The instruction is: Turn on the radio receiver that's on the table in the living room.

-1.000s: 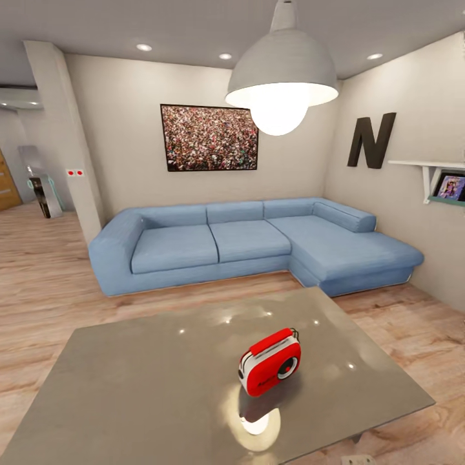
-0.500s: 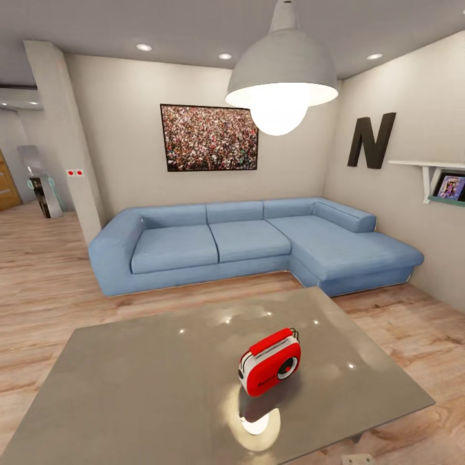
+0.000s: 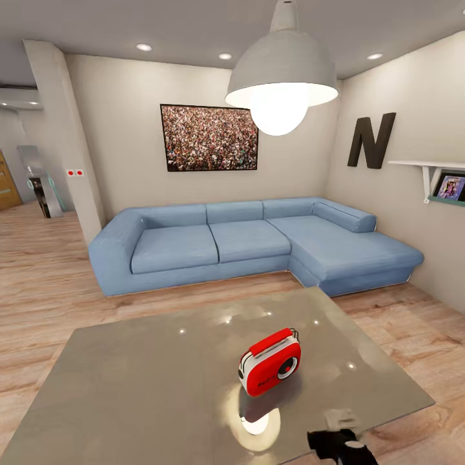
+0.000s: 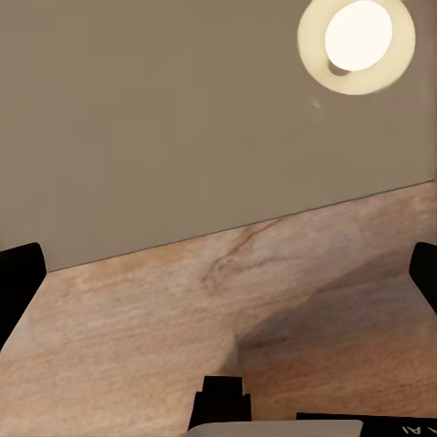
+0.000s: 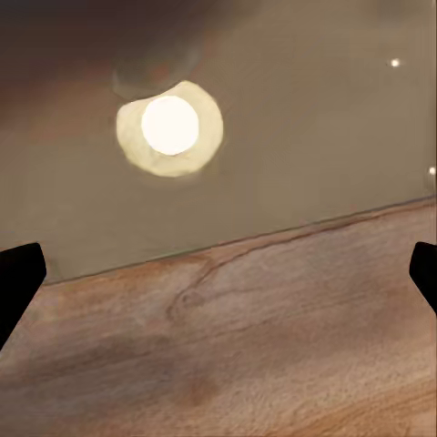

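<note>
Approach step: radio (image 3: 270,361) sits upright on the table (image 3: 129,387), right of centre, untouched; right gripper (image 3: 342,442) low beside the edge, both grippers' fingers spread wide, empty; next, reach to the radio's switch.

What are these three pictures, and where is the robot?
The robot took them itself, with three cameras. The big picture comes from its head: a living room with a blue sofa, a lamp and a grey table. On the table stands a little red radio receiver, which the robot should switch on. The dark shape at the bottom edge is part of its right arm. The other two pictures come from cameras on its wrists, looking down at the shiny tabletop and wooden floor. The black corners are finger tips, spread wide. Nothing is held.
</note>
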{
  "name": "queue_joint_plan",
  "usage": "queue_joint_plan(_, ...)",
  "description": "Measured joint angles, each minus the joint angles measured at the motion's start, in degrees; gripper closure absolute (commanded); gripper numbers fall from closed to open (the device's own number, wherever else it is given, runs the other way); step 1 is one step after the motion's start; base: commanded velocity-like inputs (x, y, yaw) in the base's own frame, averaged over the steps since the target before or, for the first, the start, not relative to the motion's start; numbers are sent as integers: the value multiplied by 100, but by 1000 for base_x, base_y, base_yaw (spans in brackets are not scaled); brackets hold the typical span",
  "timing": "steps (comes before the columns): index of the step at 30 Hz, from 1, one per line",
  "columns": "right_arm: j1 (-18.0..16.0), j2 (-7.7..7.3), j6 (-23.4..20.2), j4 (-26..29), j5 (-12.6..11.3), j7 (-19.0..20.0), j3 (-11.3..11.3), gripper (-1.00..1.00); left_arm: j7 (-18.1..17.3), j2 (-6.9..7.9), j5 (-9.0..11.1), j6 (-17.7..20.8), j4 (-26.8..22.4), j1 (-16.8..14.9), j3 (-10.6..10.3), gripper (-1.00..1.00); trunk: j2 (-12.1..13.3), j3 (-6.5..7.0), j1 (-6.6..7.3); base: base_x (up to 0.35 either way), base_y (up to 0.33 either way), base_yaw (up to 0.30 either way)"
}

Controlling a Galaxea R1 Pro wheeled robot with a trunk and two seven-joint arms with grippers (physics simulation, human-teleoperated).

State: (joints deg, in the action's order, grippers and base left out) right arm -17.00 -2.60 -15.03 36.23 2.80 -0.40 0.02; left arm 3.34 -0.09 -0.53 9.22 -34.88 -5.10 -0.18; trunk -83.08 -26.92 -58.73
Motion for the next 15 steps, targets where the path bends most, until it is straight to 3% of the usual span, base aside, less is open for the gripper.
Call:
queue_joint_plan(3, -389, 190, -618, 247, -1, -7, 11, -100, 0, 0, 0, 0, 0, 0, 0, -100, 0, 0, 0, 0, 0, 0)
queue_joint_plan(5, -588, 280, -780, 302, -1, -10, 22, -100, 0, 0, 0, 0, 0, 0, 0, -100, 0, 0, 0, 0, 0, 0)
queue_joint_plan(9, -917, 375, -1045, 340, 1, -9, 29, -100, 0, 0, 0, 0, -1, 1, 0, -100, 0, -1, 0, 0, 0, 0)
queue_joint_plan(15, -1375, 468, -1971, 687, -37, 3, 26, -100, 0, 0, 0, 0, -1, 1, 0, -100, 0, 0, 0, 0, 0, 0)
